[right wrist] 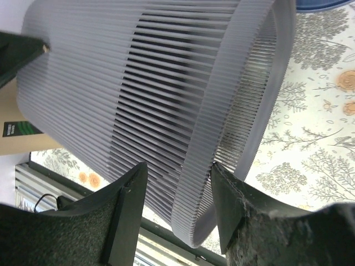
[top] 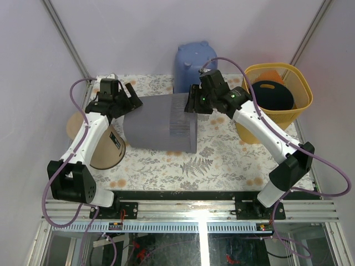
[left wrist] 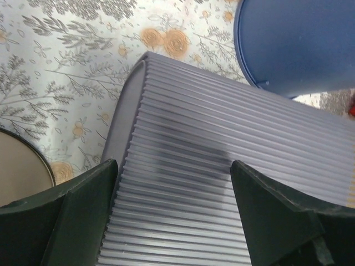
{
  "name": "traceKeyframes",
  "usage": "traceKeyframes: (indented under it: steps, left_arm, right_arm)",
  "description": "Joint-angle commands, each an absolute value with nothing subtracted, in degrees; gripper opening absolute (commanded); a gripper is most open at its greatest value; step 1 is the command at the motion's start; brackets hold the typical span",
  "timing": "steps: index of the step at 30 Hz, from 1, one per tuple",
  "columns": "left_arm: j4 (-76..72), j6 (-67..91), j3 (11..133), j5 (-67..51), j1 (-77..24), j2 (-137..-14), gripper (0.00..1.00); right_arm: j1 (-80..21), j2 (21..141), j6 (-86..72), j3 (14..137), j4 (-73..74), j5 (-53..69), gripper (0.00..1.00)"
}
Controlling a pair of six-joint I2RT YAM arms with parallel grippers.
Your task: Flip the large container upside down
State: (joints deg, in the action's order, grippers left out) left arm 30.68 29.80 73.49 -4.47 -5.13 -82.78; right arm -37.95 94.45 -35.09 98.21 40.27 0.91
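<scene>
The large container (top: 161,130) is a grey ribbed bin lying on its side mid-table, base to the left, open mouth to the right. My left gripper (top: 130,100) is open at the base end. In the left wrist view its fingers (left wrist: 173,166) spread over the ribbed wall (left wrist: 222,138). My right gripper (top: 194,102) is at the mouth end. In the right wrist view (right wrist: 178,166) it is open astride the rim (right wrist: 222,111), one finger outside the wall and the other inside the mouth, touching the rim's inner face.
A blue tub (top: 194,64) stands just behind the bin and shows in the left wrist view (left wrist: 299,44). A yellow basket (top: 302,97) holding dark items stands at the right. A tan cone-shaped bin (top: 102,147) lies at the left edge. The table has a floral cloth (top: 222,160).
</scene>
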Motion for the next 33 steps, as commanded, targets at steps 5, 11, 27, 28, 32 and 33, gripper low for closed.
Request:
traceKeyframes:
  steps: [5, 11, 27, 28, 32, 33]
  left_arm:
    - [31.55, 31.99, 70.34, -7.90, -8.88, -77.91, 0.82]
    - [32.27, 29.71, 68.01, -6.51, -8.88, -76.46, 0.83]
    - [34.01, 30.41, 71.09, -8.97, -8.98, -74.06, 0.82]
    - [34.01, 30.67, 71.36, -9.31, -9.04, -73.67, 0.81]
    - [35.15, 31.30, 73.62, -9.66, -9.30, -72.48, 0.81]
    - [35.61, 31.36, 74.47, -9.62, -9.31, -72.32, 0.81]
  right_arm:
    - [-36.12, 94.57, -32.50, 101.76, 39.68, 2.33, 0.56]
    - [-36.08, 94.05, -33.57, 99.05, 39.49, 2.37, 0.56]
    - [-40.25, 97.78, -35.38, 103.92, 42.73, 0.73, 0.56]
    - [-40.25, 97.71, -35.48, 103.70, 42.14, 1.48, 0.56]
    - [-40.23, 96.48, -36.96, 100.91, 38.80, 3.94, 0.56]
    - [-40.25, 96.08, -37.24, 100.15, 38.05, 4.14, 0.56]
